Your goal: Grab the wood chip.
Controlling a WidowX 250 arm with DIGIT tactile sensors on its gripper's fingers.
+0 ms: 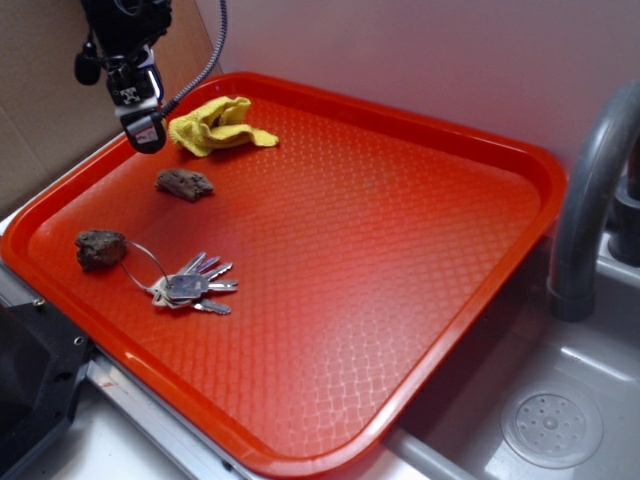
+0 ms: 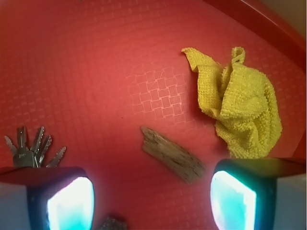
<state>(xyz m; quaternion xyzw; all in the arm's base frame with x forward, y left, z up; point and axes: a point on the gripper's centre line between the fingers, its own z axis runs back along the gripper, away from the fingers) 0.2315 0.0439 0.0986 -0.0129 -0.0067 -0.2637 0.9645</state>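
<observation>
The gripper (image 1: pixel 146 130) hangs above the red tray (image 1: pixel 420 280), jaws spread wide and empty, apparently lining up a grasp of the wood chip (image 2: pixel 172 154). The chip lies flat on the tray just beside the yellow cloth (image 2: pixel 240 108), between the two fingers (image 2: pixel 72 203) but toward the cloth-side one, well below them.
</observation>
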